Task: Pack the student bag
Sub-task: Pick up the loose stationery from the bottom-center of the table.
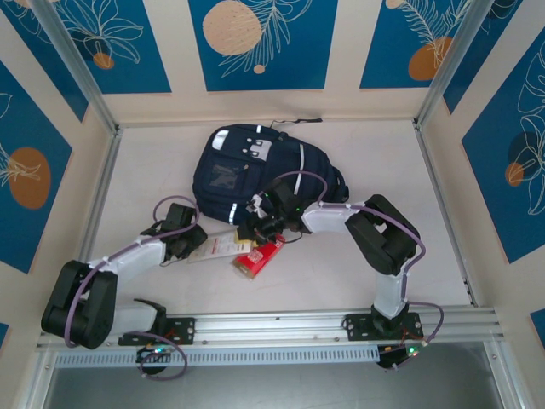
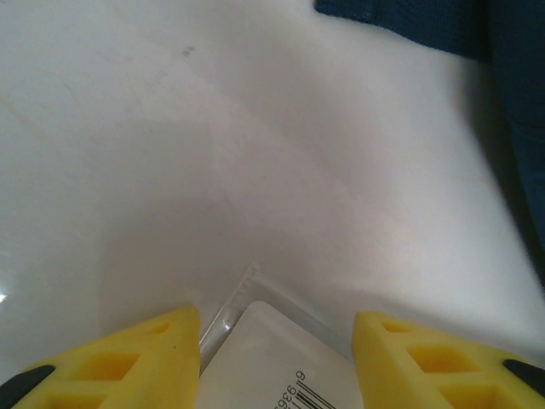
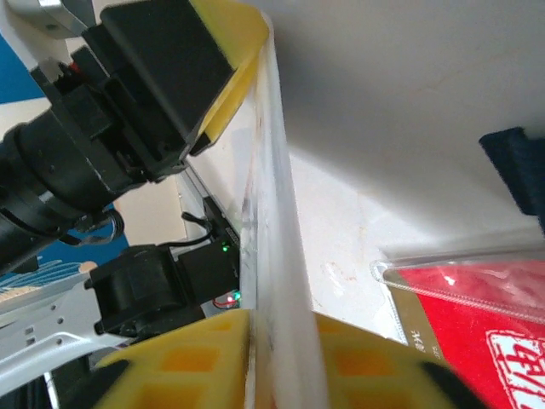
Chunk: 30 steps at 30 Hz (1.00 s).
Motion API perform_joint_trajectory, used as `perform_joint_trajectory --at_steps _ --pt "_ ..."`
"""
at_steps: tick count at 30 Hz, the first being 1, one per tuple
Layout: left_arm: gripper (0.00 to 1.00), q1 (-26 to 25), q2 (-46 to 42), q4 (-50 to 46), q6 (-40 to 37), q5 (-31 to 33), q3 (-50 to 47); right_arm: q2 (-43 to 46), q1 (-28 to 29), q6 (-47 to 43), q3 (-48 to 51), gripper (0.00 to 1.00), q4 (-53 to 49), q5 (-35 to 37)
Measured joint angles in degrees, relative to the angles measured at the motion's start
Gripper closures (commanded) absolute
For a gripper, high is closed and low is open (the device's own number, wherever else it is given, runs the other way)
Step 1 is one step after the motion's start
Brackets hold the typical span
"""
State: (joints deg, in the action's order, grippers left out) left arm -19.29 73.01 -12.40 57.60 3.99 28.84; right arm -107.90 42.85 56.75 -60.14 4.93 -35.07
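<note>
The student bag [image 1: 255, 166], a navy backpack with white stripes, lies at the back middle of the table; its fabric also shows in the wrist views [image 2: 443, 25] [image 3: 515, 162]. In front of it a flat clear packet with a white card [image 1: 220, 248] stretches between both grippers. My left gripper [image 1: 189, 245] [image 2: 274, 319] has its yellow fingers part open over one corner of the packet. My right gripper [image 1: 255, 228] [image 3: 281, 328] is shut on the packet's [image 3: 272, 196] other end, seen edge-on. The left gripper's finger [image 3: 234, 51] meets it at the top.
A red packet [image 1: 260, 256] [image 3: 477, 315] lies on the table just beside the right gripper, towards the near rail [image 1: 272, 324]. Metal posts and patterned walls close in the table on three sides.
</note>
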Motion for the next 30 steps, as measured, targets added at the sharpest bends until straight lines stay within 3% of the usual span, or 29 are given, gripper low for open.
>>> perform_joint_trajectory --at_steps 5,11,18,23,30 --pt "0.42 -1.5 -1.8 0.0 0.8 -4.8 -0.4 3.0 -1.7 0.7 3.2 0.92 -0.6 0.7" --pt "0.38 -3.0 -7.9 -6.8 -1.2 -9.7 1.7 11.3 -3.4 -0.9 7.2 0.92 -2.5 2.9" --pt "0.36 -5.8 -10.7 -15.6 -8.9 -9.2 15.9 26.0 -6.3 -6.4 13.0 0.92 -9.3 7.2" --pt "0.36 -10.1 -3.1 -20.2 -17.3 -7.9 31.9 40.4 -9.1 -8.5 19.6 0.96 -14.8 12.7" --pt "0.36 -15.5 19.6 -25.7 -28.0 -8.4 57.1 57.2 -16.2 -13.6 20.8 1.00 -26.3 20.6"
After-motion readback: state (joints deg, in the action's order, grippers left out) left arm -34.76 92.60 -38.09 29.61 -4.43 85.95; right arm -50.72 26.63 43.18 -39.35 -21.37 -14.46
